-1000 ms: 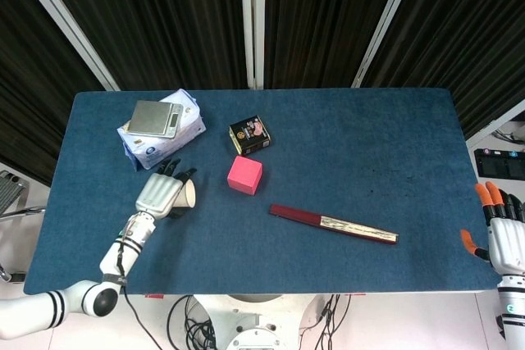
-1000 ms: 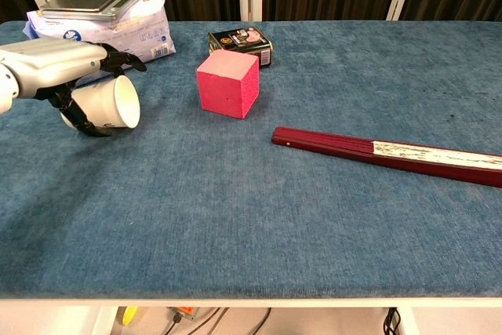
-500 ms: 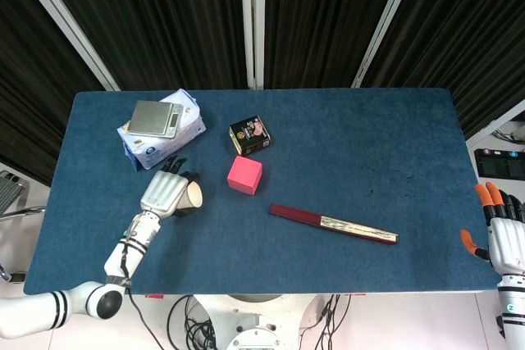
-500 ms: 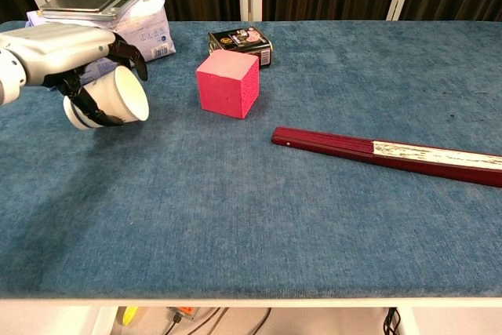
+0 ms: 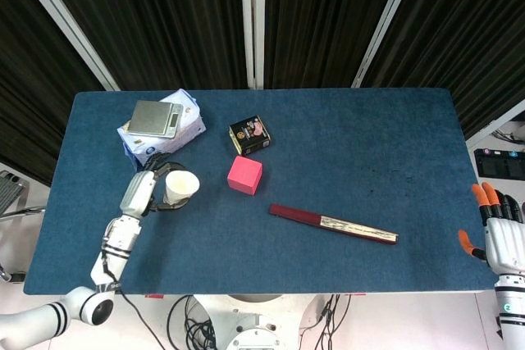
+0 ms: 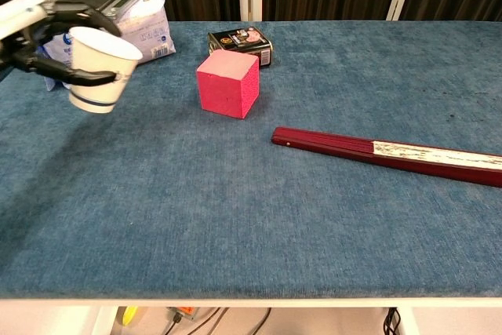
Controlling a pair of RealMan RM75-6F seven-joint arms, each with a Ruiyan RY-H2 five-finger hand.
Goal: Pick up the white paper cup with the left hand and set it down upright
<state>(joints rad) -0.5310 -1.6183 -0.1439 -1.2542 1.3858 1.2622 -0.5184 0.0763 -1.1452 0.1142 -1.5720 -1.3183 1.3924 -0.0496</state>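
My left hand point(image 5: 141, 192) point(image 6: 41, 37) grips the white paper cup point(image 5: 180, 186) point(image 6: 99, 70) from its left side. The cup is lifted off the blue table point(image 5: 344, 145), nearly upright, its mouth up and tipped a little to the right. It hangs over the left part of the table, in front of the white pack. My right hand point(image 5: 502, 235) rests off the table's right edge with its orange-tipped fingers apart, holding nothing; the chest view does not show it.
A pink cube point(image 5: 244, 175) point(image 6: 228, 84) stands right of the cup. Behind it lies a small black tin point(image 5: 250, 135) point(image 6: 240, 43). A silver scale point(image 5: 155, 118) sits on a white pack point(image 6: 140, 24) at the back left. A closed dark red fan point(image 5: 332, 223) point(image 6: 388, 152) lies mid-right.
The left hand has lifted the cup off the table and turned it from lying on its side, mouth to the right, to nearly upright with the mouth up.
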